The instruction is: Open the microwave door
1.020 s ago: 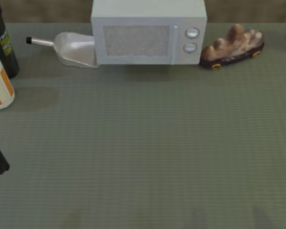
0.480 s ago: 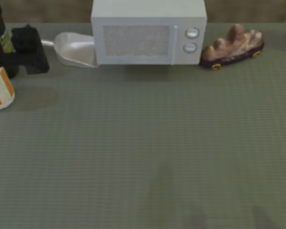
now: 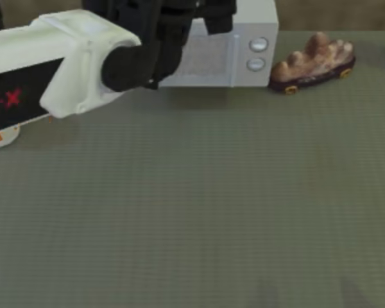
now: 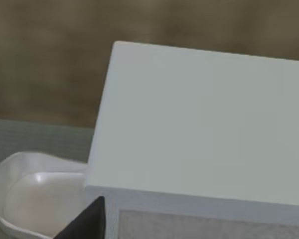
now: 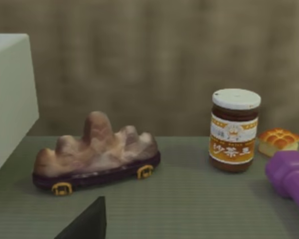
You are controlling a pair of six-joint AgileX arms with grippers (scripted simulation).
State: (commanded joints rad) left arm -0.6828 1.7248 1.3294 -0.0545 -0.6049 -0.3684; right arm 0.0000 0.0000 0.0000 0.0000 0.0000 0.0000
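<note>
Item: your left gripper hung over the closed door of the microwave (jaws' state indeterminable), placed, you'd judge, to reach its edge.

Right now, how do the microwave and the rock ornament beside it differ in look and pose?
The microwave is a boxy white oven with flat faces; the rock ornament is a lumpy brown ridge on a dark base with gold feet. The microwave stands taller than the ornament. The left arm overlaps the microwave's door side in the top view, while the ornament sits fully uncovered. Both rest along the table's far edge.
</note>
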